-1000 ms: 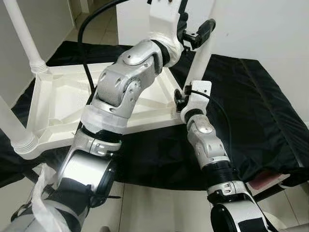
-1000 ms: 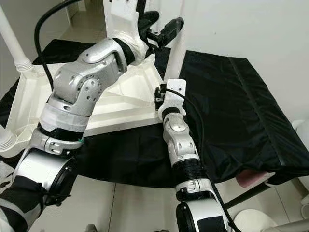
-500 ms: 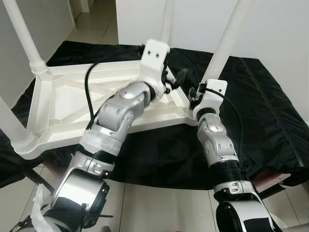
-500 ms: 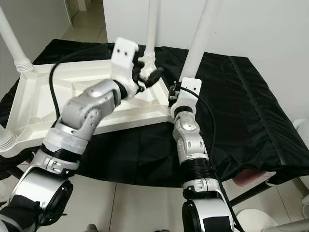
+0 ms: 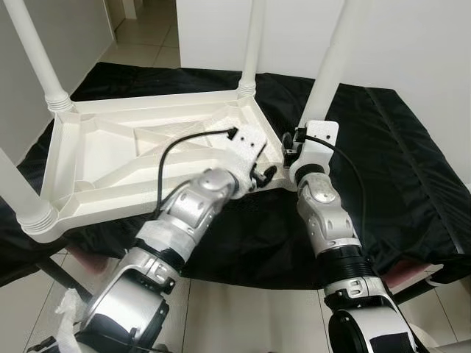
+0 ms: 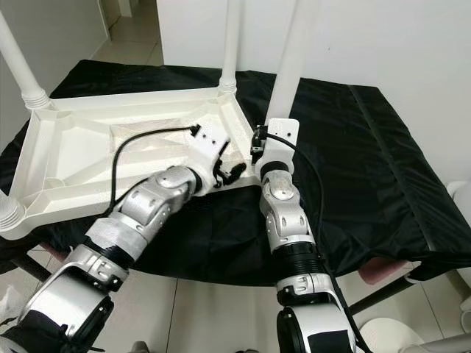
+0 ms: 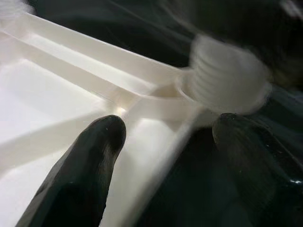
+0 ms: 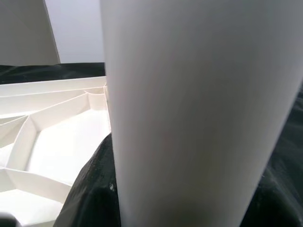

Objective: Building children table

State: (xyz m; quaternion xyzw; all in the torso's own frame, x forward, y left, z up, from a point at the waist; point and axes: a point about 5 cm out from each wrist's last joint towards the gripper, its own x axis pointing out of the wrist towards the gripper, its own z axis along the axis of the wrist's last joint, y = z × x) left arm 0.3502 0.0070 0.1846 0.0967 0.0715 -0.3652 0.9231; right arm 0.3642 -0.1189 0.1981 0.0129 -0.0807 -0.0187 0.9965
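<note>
The white plastic table top lies upside down on a black cloth, with white legs standing up at its corners. My right gripper is shut on the near-right table leg, low down by its base; that leg looms close before the right wrist camera, with one black finger beside it. My left gripper is low at the same near-right corner and open, its fingers astride the table's rim beside the ribbed leg base.
The black cloth covers a low platform, with tiled floor in front. Other legs stand at the far left, near left and far right corners. A white wall rises behind.
My left arm has swung down from high on the near-right leg to the table's corner rim. The right gripper has stayed on the leg.
</note>
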